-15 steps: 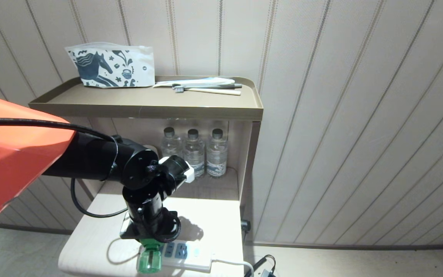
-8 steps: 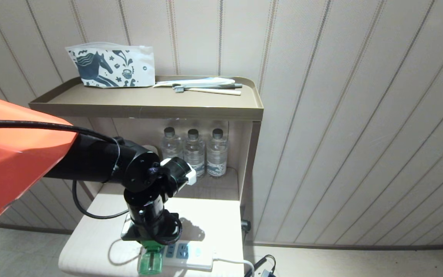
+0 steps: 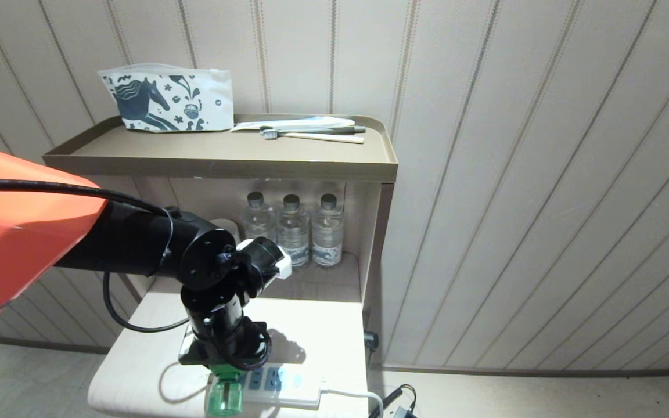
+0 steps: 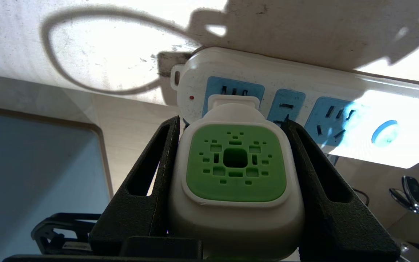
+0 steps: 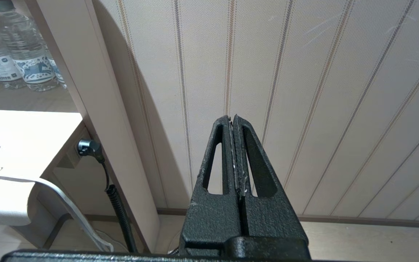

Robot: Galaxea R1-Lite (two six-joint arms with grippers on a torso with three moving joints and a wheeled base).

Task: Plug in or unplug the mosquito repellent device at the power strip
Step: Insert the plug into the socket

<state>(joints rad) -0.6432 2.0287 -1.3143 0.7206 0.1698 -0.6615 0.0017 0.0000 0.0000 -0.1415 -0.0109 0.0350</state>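
Low in the head view, left of centre, the left gripper (image 3: 222, 363) is clamped on the mosquito repellent device (image 3: 224, 395), its two black fingers (image 4: 151, 182) pressed against the white head's opposite sides. The device lies with its long axis running from the power strip (image 3: 288, 386) toward the frame's bottom edge: the translucent green bottle points down-frame, toward the camera, and the plug end points up-frame at the strip. In the left wrist view the green perforated top faces the camera, and the white plug end sits at the end light-blue socket face, nearest the small red dot; the prongs themselves are hidden, so how far they are seated cannot be told. The strip lies flat on the pale table (image 3: 137, 360), its white cord running off lower right. No writing on the device or strip is legible. The right gripper (image 5: 233, 125) has its fingers pressed together, empty, before the striped wall.
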